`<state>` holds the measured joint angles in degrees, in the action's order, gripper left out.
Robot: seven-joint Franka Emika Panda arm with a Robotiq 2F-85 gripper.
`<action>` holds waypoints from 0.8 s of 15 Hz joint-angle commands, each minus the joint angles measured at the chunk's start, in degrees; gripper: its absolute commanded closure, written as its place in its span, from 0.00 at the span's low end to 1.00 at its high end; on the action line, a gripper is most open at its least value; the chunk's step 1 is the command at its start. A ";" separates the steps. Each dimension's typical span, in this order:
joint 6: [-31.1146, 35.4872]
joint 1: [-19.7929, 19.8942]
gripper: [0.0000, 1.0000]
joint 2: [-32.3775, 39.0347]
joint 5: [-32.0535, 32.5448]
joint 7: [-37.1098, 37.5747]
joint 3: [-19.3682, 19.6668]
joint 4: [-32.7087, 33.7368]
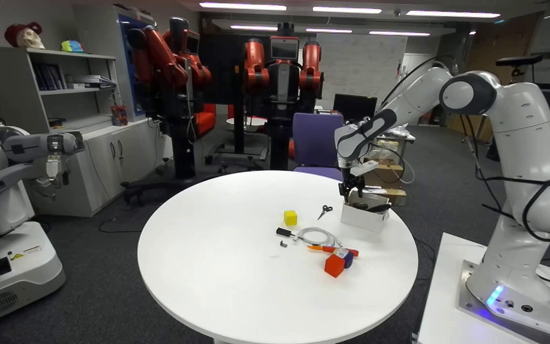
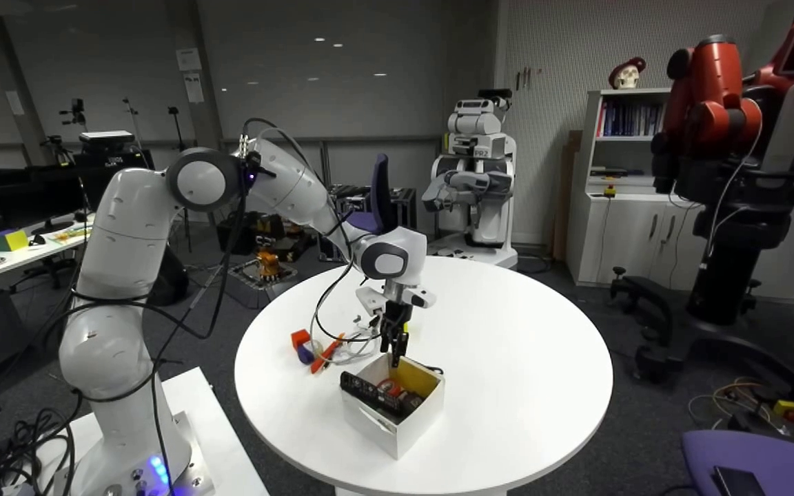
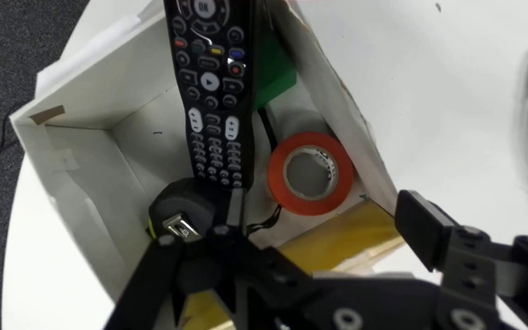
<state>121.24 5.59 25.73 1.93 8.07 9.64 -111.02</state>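
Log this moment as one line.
Gripper: open, over rim of white box | Held: nothing seen | Inside: black remote, orange-red tape roll | Beside: scissors

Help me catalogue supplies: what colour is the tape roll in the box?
The tape roll is orange-red, showing best in the wrist view.

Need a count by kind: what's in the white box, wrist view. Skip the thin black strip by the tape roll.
Remote: 1
Tape measure: 1
Tape roll: 1
Green block: 1
Total visible: 4
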 commanded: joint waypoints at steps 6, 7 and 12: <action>-1.76 -3.41 0.00 -15.88 2.00 -0.35 -3.75 -6.06; -1.22 -3.76 0.00 -15.62 1.05 -1.48 -4.91 -6.05; 10.16 -5.91 0.00 -11.07 0.20 -1.72 -8.85 -7.96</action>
<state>124.04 0.21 13.08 2.63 7.83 1.70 -116.53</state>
